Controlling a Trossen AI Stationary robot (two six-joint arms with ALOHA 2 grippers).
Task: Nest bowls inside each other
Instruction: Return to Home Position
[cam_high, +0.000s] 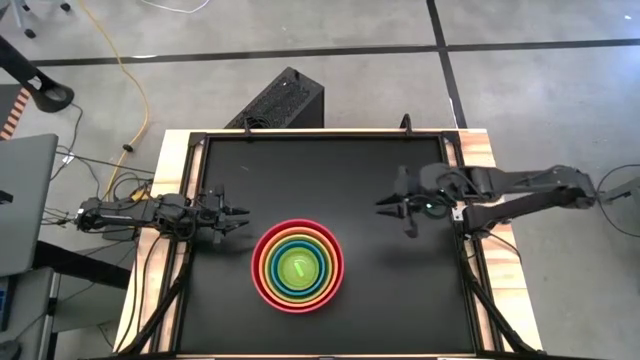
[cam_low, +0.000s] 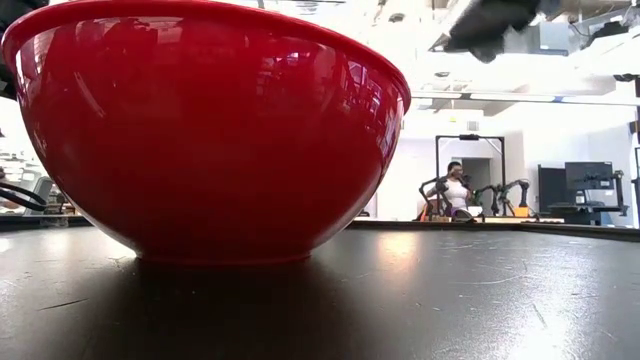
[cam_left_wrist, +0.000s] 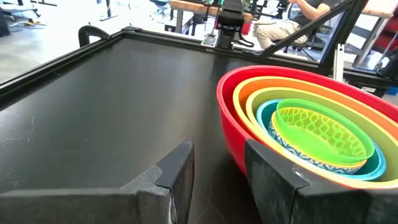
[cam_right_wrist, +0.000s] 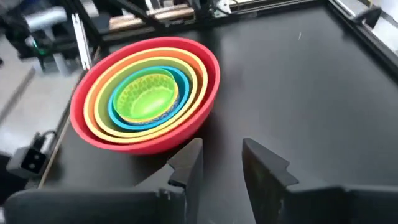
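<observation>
The bowls stand nested in one stack near the table's front middle. The red one is outermost and rests on its base. Inside it come orange, lime, blue, a pale patterned one and a bright green one innermost. My left gripper waits low at the table's left, just left of the stack, open, with the red rim just ahead of its fingers. My right gripper hangs above the table right of the stack, open and empty, tilted down toward the bowls.
A raised black frame borders the dark mat. Bare mat lies beyond the stack and to its right. A black box stands on the floor past the far edge. A person sits far off in the room.
</observation>
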